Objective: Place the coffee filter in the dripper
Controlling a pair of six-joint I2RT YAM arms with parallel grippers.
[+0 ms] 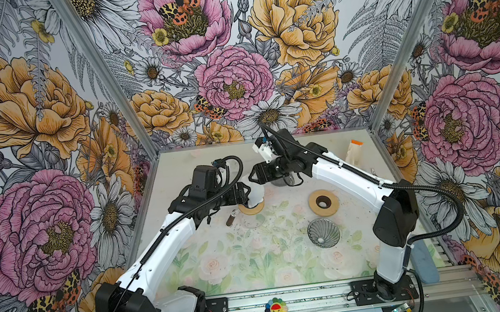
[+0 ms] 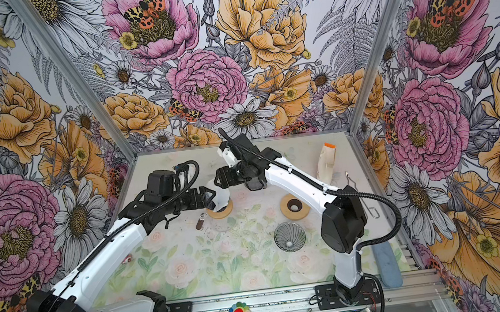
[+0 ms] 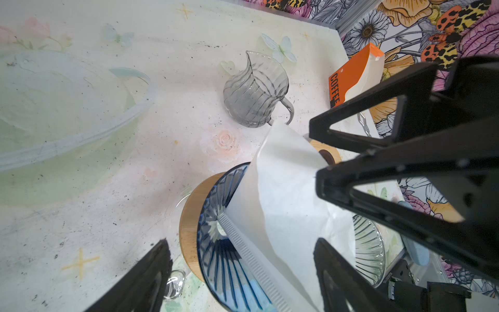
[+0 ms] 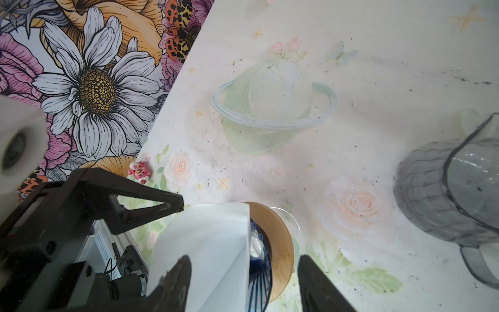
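Observation:
A white paper coffee filter [image 3: 283, 194] stands tilted with its tip down inside the blue ribbed glass dripper [image 3: 216, 216], which wears a wooden collar [image 3: 189, 216]. In both top views the filter [image 1: 258, 194] [image 2: 221, 195] rises from the dripper [image 1: 251, 209] [image 2: 220, 213] at the table's middle left. My left gripper [image 3: 241, 243] [image 1: 248, 192] is open, its fingers wide on either side of filter and dripper. My right gripper [image 4: 244, 258] [image 1: 252, 175] is open just above, one finger [image 4: 175, 281] in front of the filter [image 4: 205, 243], the other past the collar [image 4: 280, 237].
A grey glass pitcher [image 3: 255, 91] [image 4: 453, 194] sits behind the dripper, under the right arm. An orange-topped filter pack [image 1: 355, 151] leans at the back right. A spare wooden ring [image 1: 323, 202], a clear ribbed dripper [image 1: 324, 233] and a small brown cylinder [image 1: 231, 219] lie nearby.

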